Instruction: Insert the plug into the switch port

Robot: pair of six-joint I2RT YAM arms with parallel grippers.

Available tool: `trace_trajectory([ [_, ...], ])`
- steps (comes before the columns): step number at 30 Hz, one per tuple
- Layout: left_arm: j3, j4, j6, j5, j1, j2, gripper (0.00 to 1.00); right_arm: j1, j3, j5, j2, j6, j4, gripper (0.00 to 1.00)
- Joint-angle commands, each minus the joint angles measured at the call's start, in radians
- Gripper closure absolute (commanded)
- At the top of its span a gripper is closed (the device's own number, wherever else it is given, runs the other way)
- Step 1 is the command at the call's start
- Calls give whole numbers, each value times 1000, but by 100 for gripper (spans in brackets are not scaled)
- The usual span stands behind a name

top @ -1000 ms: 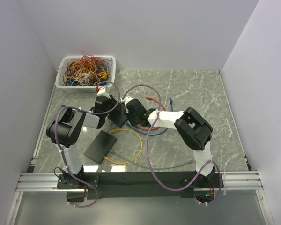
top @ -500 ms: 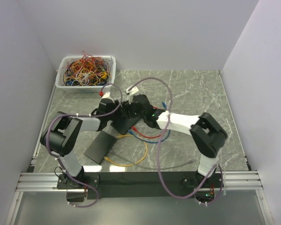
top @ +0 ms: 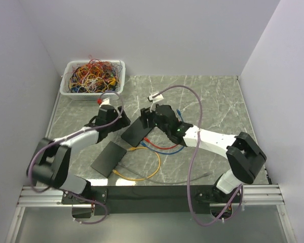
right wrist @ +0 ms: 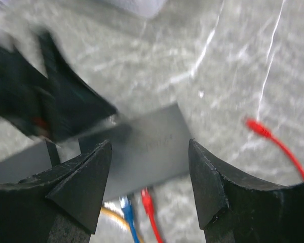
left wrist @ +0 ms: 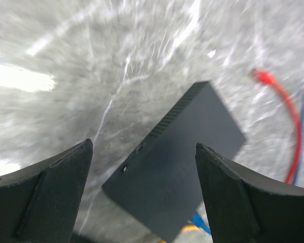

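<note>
**Switch**: a dark flat box with a slotted side, on the marbled table. In the left wrist view it lies beneath the gap of the left gripper, and neither finger touches it.

**Left gripper:** released, jaws wide apart, nothing held.

**Right gripper**: also released and empty. The switch lies beneath its gap too, reaching past its left finger.

**Plugs:** a red plug and a blue plug sit side by side at the switch edge nearest the right wrist camera. Whether they are seated in ports cannot be told. A yellow cable emerges beside the blue one. A loose red plug lies on the table outside the right gripper's right finger, apart from the switch.

**Surroundings (top view):** a black slab lies nearer the arm bases than the left gripper. A white bin of tangled cables stands beyond that gripper, at the table's far left corner.
</note>
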Motion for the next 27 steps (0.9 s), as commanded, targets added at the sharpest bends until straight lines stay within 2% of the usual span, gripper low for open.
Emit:
trace_trajectory([
  [1,-33,-42,-6,-105,2,-183,11,9,-20,-10,-92,57,6,31],
  [6,-110,-110,18,-280,3,-406,11,23,-66,-8,-207,46,5,31],
  [10,-202,-157,-33,-544,5,-646,9,29,-123,-10,-305,37,31,29],
  [11,-228,-152,-41,-649,6,-683,9,30,-128,-10,-320,34,29,29],
  [12,-289,-131,-33,-691,6,-720,9,30,-131,-8,-343,27,25,29],
  [16,-441,38,156,-734,6,-903,10,33,-155,11,-388,22,20,28],
  [20,-596,212,226,-809,6,-992,10,33,-212,68,-426,33,75,28],
  [23,-658,358,304,-854,8,-994,8,33,-232,125,-426,43,106,27],
  [24,-703,508,338,-854,11,-981,8,32,-230,139,-414,48,100,27],
  [27,-754,729,393,-805,44,-873,8,33,-217,183,-391,60,89,27],
])
